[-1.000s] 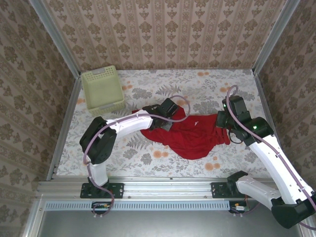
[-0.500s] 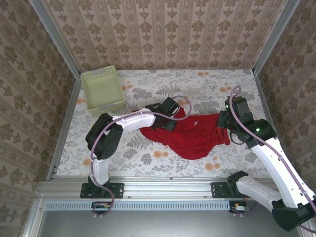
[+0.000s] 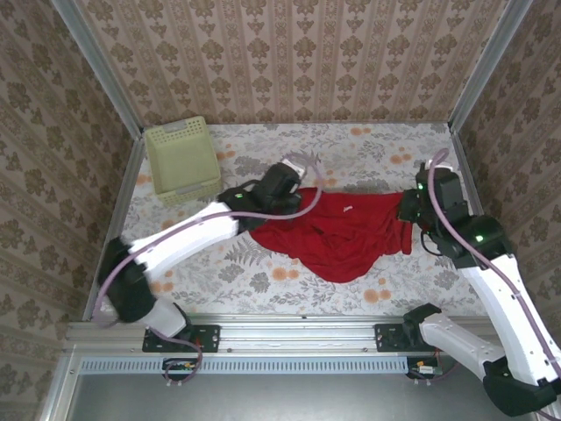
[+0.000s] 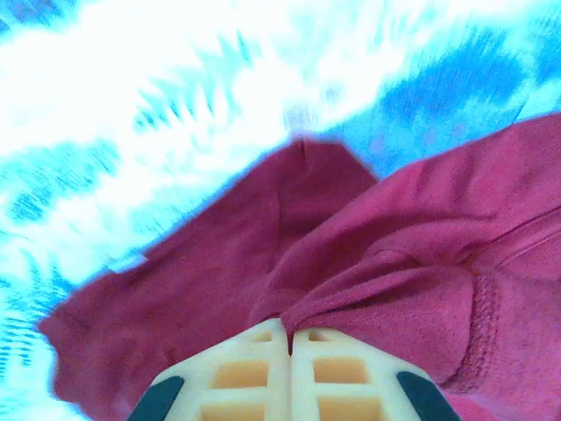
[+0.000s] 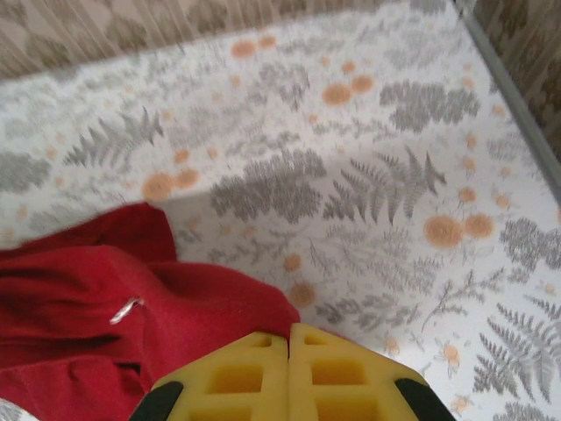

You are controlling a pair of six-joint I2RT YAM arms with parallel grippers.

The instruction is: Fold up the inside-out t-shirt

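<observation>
I have barely started; the t-shirt (image 3: pixel 344 235) is a rumpled red heap on the table (image 3: pixel 368 149), to the right of the basket (image 3: pixel 181 159) and a little nearer the arms than it, with no fold made and no neat edge anywhere; as I judge it, I am only stretching it out, so flattening and every fold are left. The left gripper (image 3: pixel 285 188) sits at the shirt corner closest to the basket; on its wrist camera the left gripper (image 4: pixel 289 330) has its fingers pressed together with a ridge of red cloth pinched at the tips. The right gripper (image 3: pixel 412 207) is at the corner farthest from the basket; its wrist view shows the right gripper (image 5: pixel 287 337) fully closed too, the cloth running in under the fingers, so I take it as gripping that edge. Compared with a second ago, the left fingers have gone from partly open to clamped; that hand has drawn toward the basket and its arm has swung out long and low; the right hand has pulled away from the basket; the shirt lies wider between them.
</observation>
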